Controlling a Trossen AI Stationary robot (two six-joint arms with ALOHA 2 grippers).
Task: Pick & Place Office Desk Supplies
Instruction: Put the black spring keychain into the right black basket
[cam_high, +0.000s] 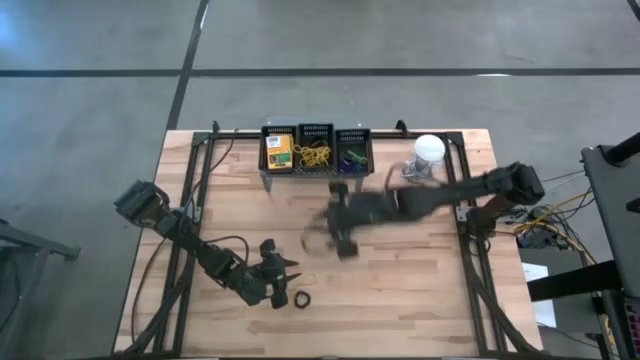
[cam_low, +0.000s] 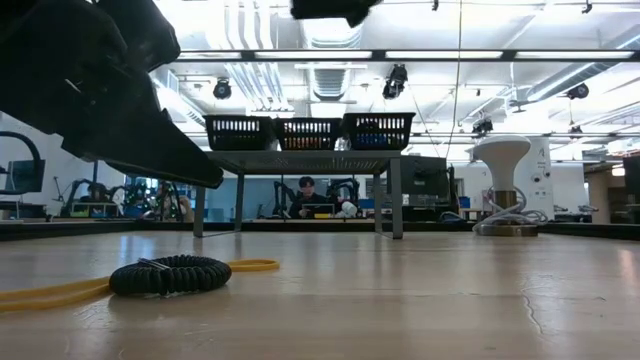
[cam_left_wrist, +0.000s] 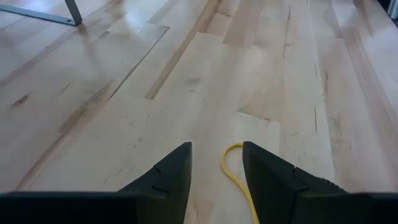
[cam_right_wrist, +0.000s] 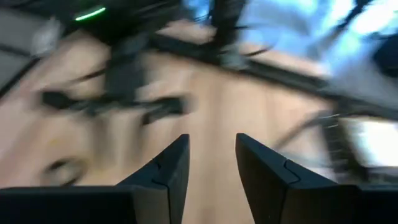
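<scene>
Black coiled band (cam_low: 170, 274) and yellow rubber band (cam_low: 60, 291) lie loose on the table's (cam_high: 420, 300) near edge, closest to the low camera. Left gripper (cam_high: 283, 268) hovers just over them, fingers (cam_left_wrist: 168, 177) apart with the yellow loop between them, likely lined up for a pick. Right gripper (cam_high: 335, 232) is mid-table, blurred in a swing, fingers (cam_right_wrist: 171, 168) apart with nothing between. 3 black baskets (cam_high: 315, 147) on the grey shelf (cam_low: 300, 158) at the back already hold a crayon box (cam_high: 279, 152), yellow bands (cam_high: 314, 154) and other bits

Coil (cam_high: 301, 299) beside rubber band (cam_high: 312, 281), near left pincer (cam_high: 290, 268).
</scene>
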